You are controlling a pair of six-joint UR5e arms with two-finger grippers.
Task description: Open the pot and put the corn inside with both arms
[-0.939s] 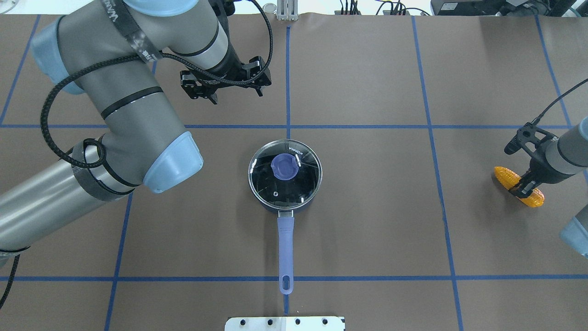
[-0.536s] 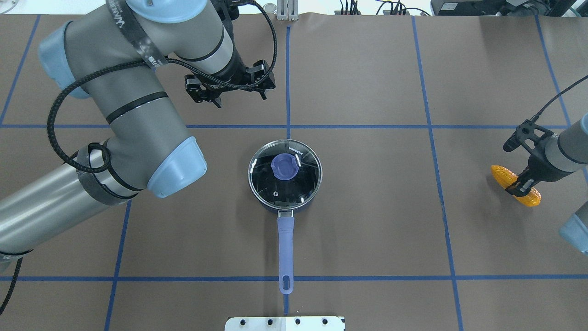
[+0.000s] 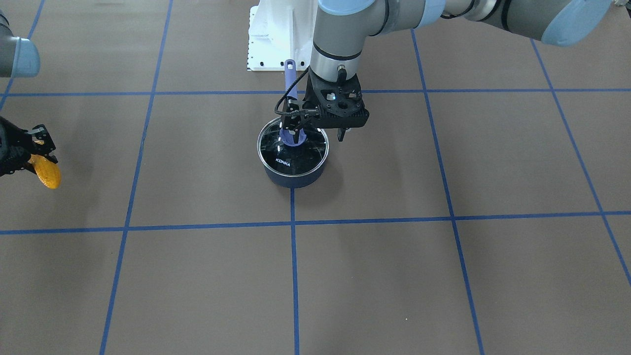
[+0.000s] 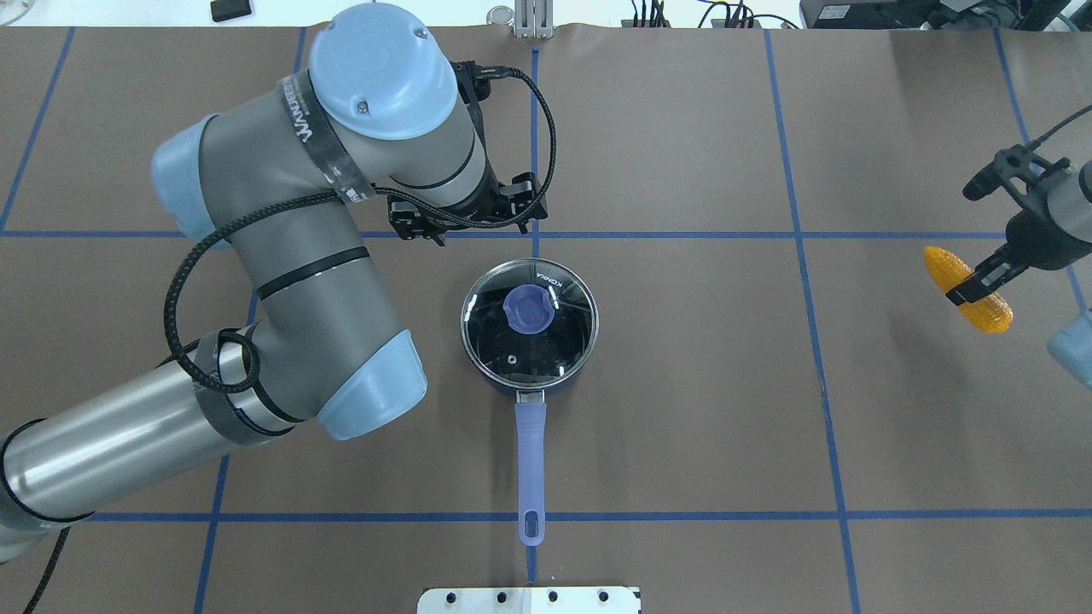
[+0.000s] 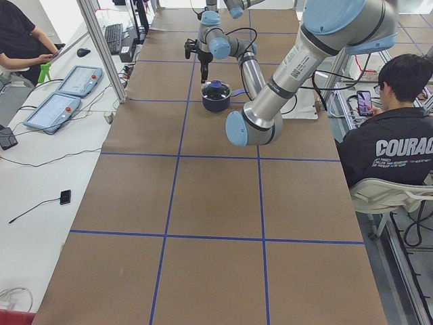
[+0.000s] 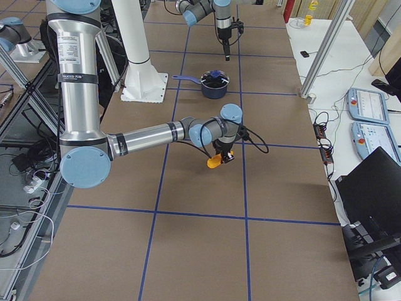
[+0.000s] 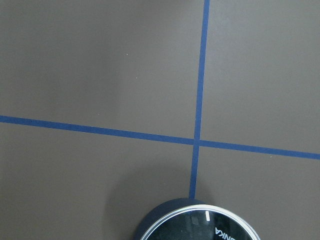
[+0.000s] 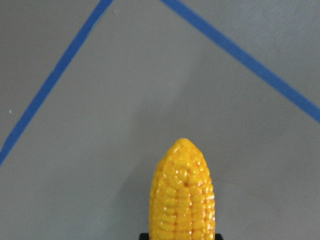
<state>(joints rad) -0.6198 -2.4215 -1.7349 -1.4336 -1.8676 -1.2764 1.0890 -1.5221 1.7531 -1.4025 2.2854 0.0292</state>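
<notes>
The dark blue pot point(image 4: 570, 368) stands mid-table, glass lid point(image 4: 529, 341) with blue knob point(image 4: 529, 309) on it, lavender handle point(image 4: 531, 452) pointing toward the robot. My left gripper point(image 4: 486, 232) is open and empty, hovering just beyond the pot's far rim; in the front view it point(image 3: 318, 137) hangs above the lid point(image 3: 293, 153). The left wrist view shows only the lid's edge point(image 7: 200, 227). My right gripper point(image 4: 972, 286) is shut on the orange-yellow corn point(image 4: 990, 314), held off the table at the far right. The corn also shows in the front view point(image 3: 47, 172) and right wrist view point(image 8: 184, 200).
Blue tape lines point(image 4: 798, 234) grid the brown table cover. The robot's white base plate point(image 4: 529, 599) lies at the near edge behind the handle. A seated person point(image 5: 399, 135) and side tables with tablets point(image 5: 54, 112) flank the table.
My left arm has swung toward the pot, bringing the open gripper close to its far rim. My right gripper has lifted the corn and carried it farther from the robot.
</notes>
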